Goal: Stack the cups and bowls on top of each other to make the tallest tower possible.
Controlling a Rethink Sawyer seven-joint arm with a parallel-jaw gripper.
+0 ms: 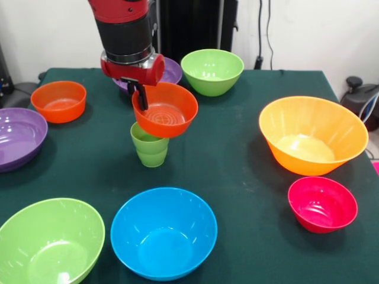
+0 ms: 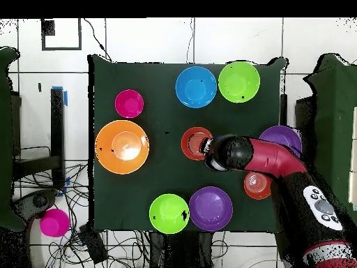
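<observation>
A small light-green cup (image 1: 150, 148) stands upright at mid-table. A small orange-red bowl (image 1: 167, 112) is right over its mouth, tilted a little; its base meets the cup's rim, and I cannot tell whether it rests there. My gripper (image 1: 141, 96) comes down from above and is shut on this bowl's far-left rim. In the overhead view the bowl (image 2: 195, 142) hides the cup, with the gripper (image 2: 208, 146) at its edge. No other bowls are stacked.
Around it stand an orange-red bowl (image 1: 58, 100), two purple bowls (image 1: 18, 137) (image 1: 173, 72), two lime-green bowls (image 1: 212, 71) (image 1: 50, 242), a blue bowl (image 1: 163, 232), a large orange bowl (image 1: 312, 135) and a pink-red bowl (image 1: 323, 204).
</observation>
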